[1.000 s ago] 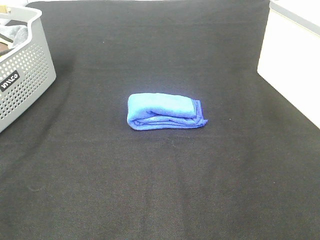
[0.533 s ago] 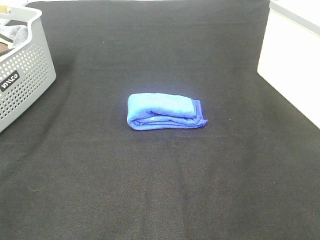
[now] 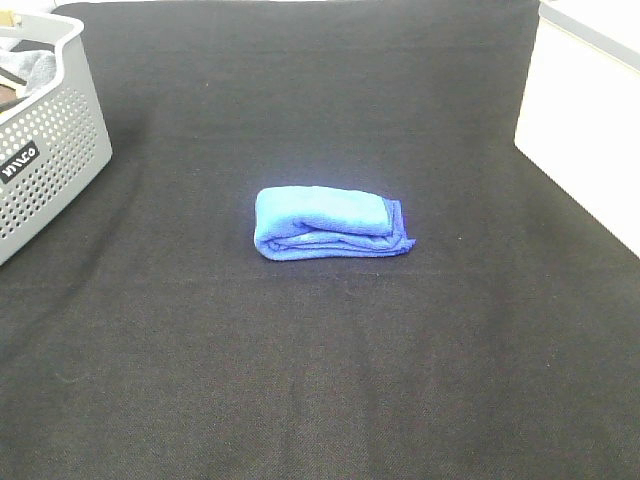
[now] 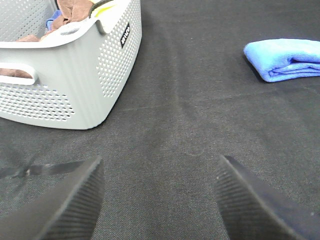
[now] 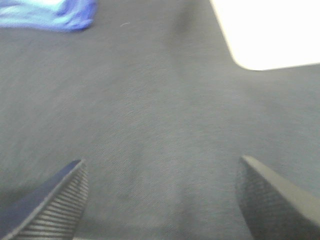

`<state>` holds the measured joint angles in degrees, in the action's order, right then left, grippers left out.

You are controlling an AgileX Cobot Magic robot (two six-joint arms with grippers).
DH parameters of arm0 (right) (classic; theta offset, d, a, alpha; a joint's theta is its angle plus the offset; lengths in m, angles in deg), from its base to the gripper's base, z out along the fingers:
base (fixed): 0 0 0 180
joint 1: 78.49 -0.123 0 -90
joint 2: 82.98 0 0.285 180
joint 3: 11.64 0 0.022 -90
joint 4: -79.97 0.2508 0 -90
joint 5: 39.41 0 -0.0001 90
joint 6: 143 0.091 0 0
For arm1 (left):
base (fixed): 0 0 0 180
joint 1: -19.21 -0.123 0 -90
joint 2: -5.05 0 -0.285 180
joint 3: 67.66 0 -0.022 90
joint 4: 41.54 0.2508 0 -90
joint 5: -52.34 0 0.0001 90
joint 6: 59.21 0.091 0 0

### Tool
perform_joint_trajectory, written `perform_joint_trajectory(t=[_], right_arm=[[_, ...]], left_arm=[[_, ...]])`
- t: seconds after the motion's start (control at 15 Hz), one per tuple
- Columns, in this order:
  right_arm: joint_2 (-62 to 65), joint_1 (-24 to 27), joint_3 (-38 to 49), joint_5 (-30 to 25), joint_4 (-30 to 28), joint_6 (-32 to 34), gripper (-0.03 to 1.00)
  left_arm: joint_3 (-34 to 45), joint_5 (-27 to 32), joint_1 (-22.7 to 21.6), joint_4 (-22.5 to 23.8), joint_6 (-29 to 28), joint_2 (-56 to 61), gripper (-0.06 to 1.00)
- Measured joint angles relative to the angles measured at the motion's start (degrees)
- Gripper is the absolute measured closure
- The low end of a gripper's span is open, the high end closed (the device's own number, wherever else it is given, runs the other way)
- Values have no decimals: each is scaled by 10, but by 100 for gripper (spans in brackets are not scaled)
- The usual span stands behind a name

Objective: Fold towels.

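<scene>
A bright blue towel [image 3: 328, 224] lies folded into a small thick bundle in the middle of the black cloth-covered table [image 3: 320, 380]. It also shows in the left wrist view [image 4: 285, 59] and, partly cut off, in the right wrist view [image 5: 47, 14]. Neither arm shows in the exterior high view. My left gripper [image 4: 160, 200] is open and empty, high over the black cloth, well away from the towel. My right gripper [image 5: 162, 200] is open and empty too, over bare cloth, apart from the towel.
A grey perforated basket [image 3: 45, 150] with cloths inside stands at the far left; it fills part of the left wrist view [image 4: 70, 75]. A white box [image 3: 585, 120] stands at the right edge, also in the right wrist view [image 5: 270, 30].
</scene>
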<state>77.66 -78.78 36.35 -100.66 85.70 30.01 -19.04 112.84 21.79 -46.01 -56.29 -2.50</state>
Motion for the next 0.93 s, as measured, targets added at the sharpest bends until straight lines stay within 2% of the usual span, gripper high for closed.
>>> perform_joint_trajectory(t=[0.07,0.33,0.93], right_arm=[[29,14,0,0,0,0,20],[111,15,1,0,2,0,20],[118,15,1,-1,2,0,20]], left_arm=[[0,0,0,0,0,0,33],[0,0,0,0,-1,0,33],[0,0,0,0,-1,0,33]])
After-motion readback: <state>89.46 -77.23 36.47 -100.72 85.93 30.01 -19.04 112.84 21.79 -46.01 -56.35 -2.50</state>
